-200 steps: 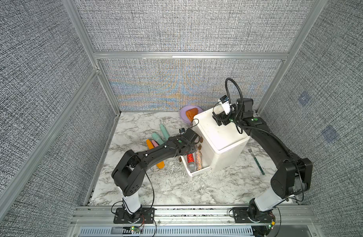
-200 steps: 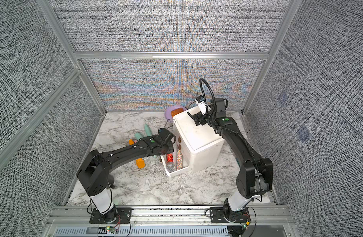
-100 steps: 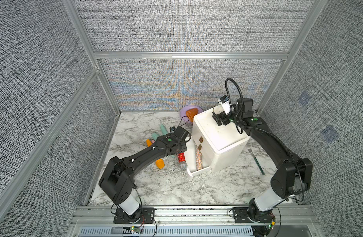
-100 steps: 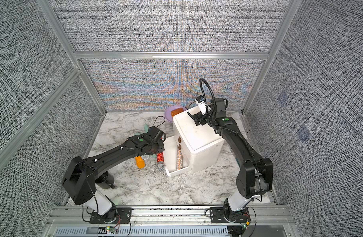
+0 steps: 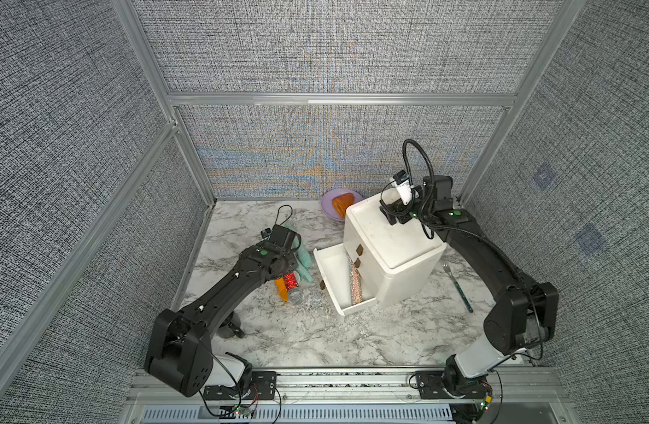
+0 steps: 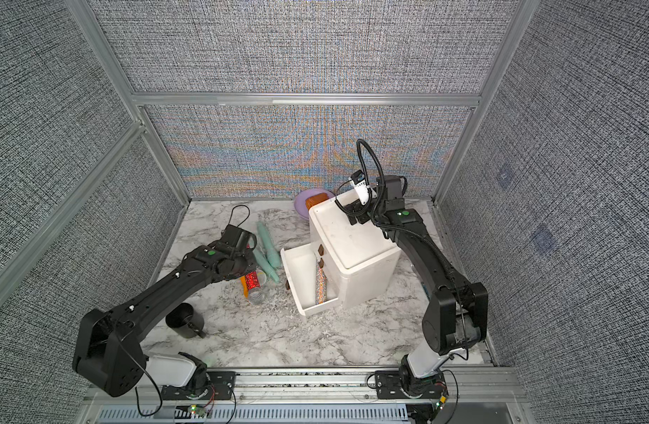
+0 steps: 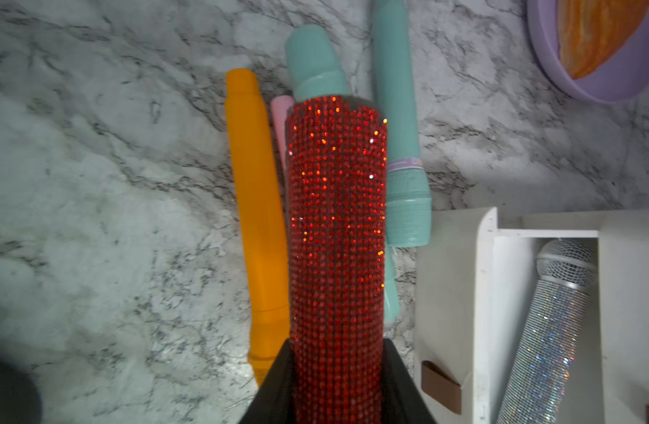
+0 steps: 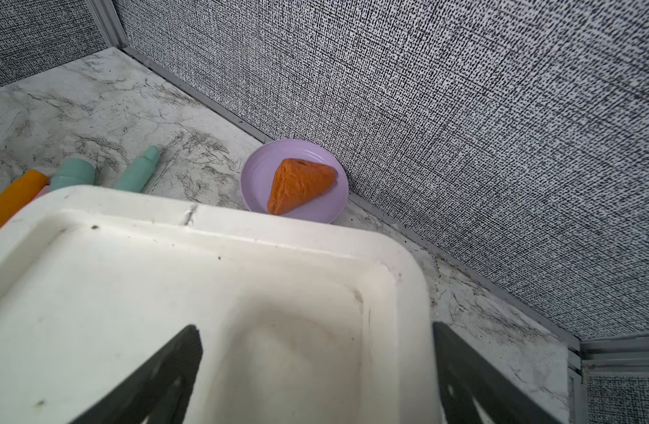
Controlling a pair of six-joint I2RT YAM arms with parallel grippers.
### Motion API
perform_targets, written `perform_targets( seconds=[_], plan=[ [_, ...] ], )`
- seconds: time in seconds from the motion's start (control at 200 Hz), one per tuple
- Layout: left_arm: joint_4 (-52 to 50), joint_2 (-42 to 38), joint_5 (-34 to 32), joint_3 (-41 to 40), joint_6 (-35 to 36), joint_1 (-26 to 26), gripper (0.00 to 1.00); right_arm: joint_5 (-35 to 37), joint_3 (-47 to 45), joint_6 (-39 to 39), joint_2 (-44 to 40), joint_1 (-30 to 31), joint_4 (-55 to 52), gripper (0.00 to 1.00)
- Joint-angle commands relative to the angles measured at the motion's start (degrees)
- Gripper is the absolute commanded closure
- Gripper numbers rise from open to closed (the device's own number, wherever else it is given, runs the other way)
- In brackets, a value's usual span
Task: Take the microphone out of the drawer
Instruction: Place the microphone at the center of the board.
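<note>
My left gripper point(image 7: 337, 354) is shut on a red glitter microphone point(image 7: 336, 238), held left of the open drawer point(image 5: 328, 268) and above the coloured tubes. In both top views this red microphone point(image 5: 291, 282) point(image 6: 252, 281) sticks out below the left gripper point(image 5: 284, 273), silver mesh head lowest. A silver glitter microphone point(image 5: 354, 282) point(image 7: 547, 330) lies inside the drawer point(image 7: 451, 275). My right gripper point(image 5: 394, 216) point(image 8: 315, 330) is open at the back corner of the white cabinet point(image 5: 392, 238) top, one finger on either side of its rim, holding nothing.
Two teal tubes point(image 5: 304, 257), a pink one and an orange tube point(image 7: 255, 205) lie on the marble under the left gripper. A purple plate point(image 5: 330, 205) with an orange piece sits behind the cabinet. A fork point(image 5: 457, 286) lies to its right, a black cup point(image 6: 183, 323) front left.
The left gripper lifted the red microphone out of the drawer and carried it left over the tubes. The right arm has not moved.
</note>
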Motion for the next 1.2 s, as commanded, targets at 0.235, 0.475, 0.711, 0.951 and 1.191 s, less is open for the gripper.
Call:
perform_targets(
  seconds=[0.235,0.475,0.711,0.951,1.191],
  plan=[
    [-1.5,-6.7,-4.0,-7.5,0.8,5.9,1.0,0.2,-0.7,1.3,1.5,0.0,-10.7,0.02],
    [1.6,-6.4,-2.6,-12.7,-0.7,9.4,1.0,1.0,-1.0,1.0,1.2,0.3,-10.5,0.02],
    [6.7,-3.5,-1.2,-16.1,-1.6,11.0,1.0,1.8,-2.3,0.4,0.5,0.9,-9.2,0.02],
    [9.7,-0.8,-3.4,-16.9,-2.0,11.1,1.0,2.0,-2.4,0.2,0.4,0.8,-9.2,0.02],
    [11.4,1.9,-6.1,-16.3,-2.0,11.1,1.0,2.0,-2.2,0.3,0.7,0.8,-9.4,0.02]
  ],
)
